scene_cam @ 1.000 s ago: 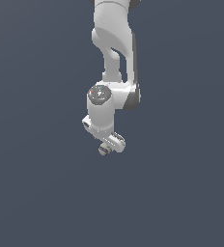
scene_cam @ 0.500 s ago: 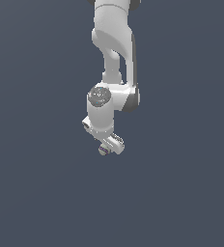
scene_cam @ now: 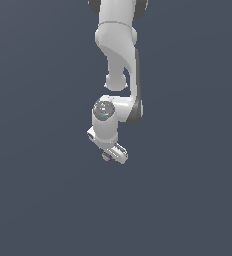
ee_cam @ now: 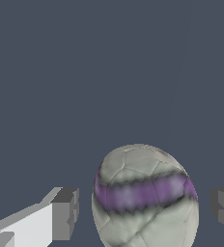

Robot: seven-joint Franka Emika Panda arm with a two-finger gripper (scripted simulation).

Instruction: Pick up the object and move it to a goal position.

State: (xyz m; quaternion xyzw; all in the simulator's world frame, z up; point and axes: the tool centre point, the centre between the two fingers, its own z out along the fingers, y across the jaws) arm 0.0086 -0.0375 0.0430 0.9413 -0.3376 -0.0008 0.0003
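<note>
The object (ee_cam: pixel 144 193) is an off-white ball with a purplish stripe. In the wrist view it sits between the two grey fingertips (ee_cam: pixel 65 212). A narrow gap shows on each side of it, so my gripper (ee_cam: pixel 145 210) is open around the ball and not touching it. In the exterior view the white arm hangs down from above, and the gripper (scene_cam: pixel 109 157) points down at the middle of the picture. There the ball is only a small pale speck (scene_cam: pixel 106 156) under the hand, mostly hidden by it.
A plain dark blue-grey surface (scene_cam: pixel 48 200) fills the background on all sides. No other objects, containers or edges show in either view.
The wrist and hand have come down a little in the exterior view. In the two earlier frames the arm barely moved.
</note>
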